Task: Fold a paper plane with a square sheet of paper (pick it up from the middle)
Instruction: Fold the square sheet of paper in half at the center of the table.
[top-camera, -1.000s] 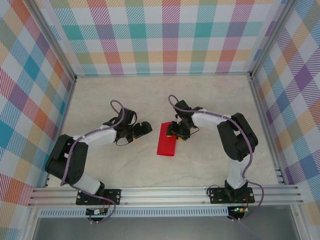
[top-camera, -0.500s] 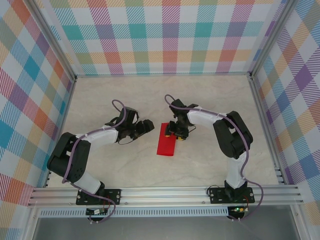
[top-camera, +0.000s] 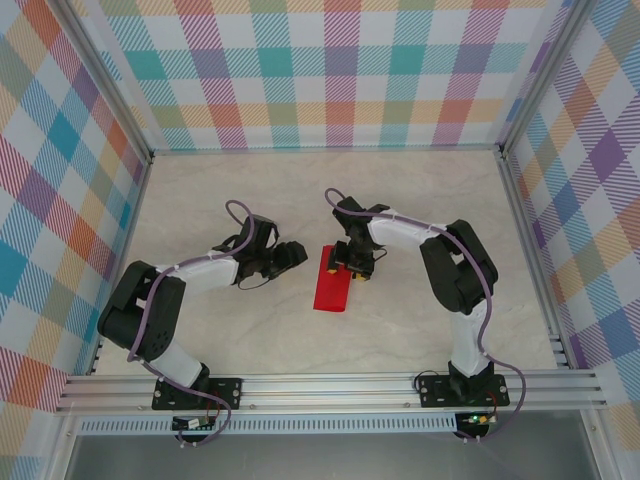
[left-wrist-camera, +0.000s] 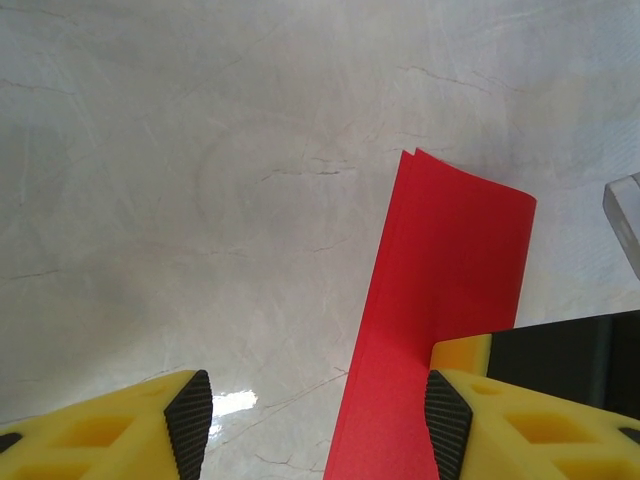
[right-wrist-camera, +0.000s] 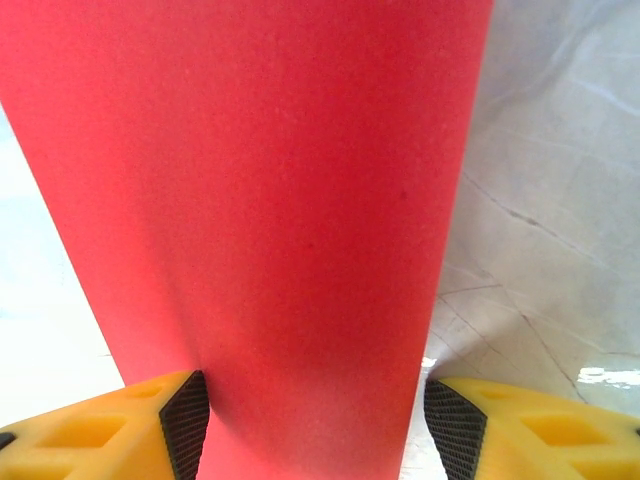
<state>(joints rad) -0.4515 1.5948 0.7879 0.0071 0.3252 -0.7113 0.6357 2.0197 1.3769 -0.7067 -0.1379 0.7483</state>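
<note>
- The square sheet of paper (top-camera: 332, 290) lies near the middle of the table (top-camera: 420, 200). It is already doubled into a long strip running from 12 to 6 o'clock, and the left wrist view shows two layers at one corner. Over the last second it has not shifted.
- The right gripper (top-camera: 350, 264) sits over the strip's 12 o'clock end. Its arm has swung: the elbow has drawn in toward 9 o'clock and the wrist has crept toward 12 o'clock, while the fingertips keep to that same end.
- In the right wrist view its jaws stand well apart and straddle one long edge of the strip. One pad (right-wrist-camera: 186, 420) is over the paper, and bare table shows between the other pad and that edge. We judge that it grips nothing.
- The left gripper (top-camera: 292, 255) has edged toward 3 o'clock and now sits just beside the strip, on its 9 o'clock side. Its jaws are partly open and empty, with one pad (left-wrist-camera: 447, 420) at the strip's long edge and the other over bare table.
- We read this as both grippers settling in at the far end for the next crease. The first fold is made, but no pointed plane shape exists yet.
</note>
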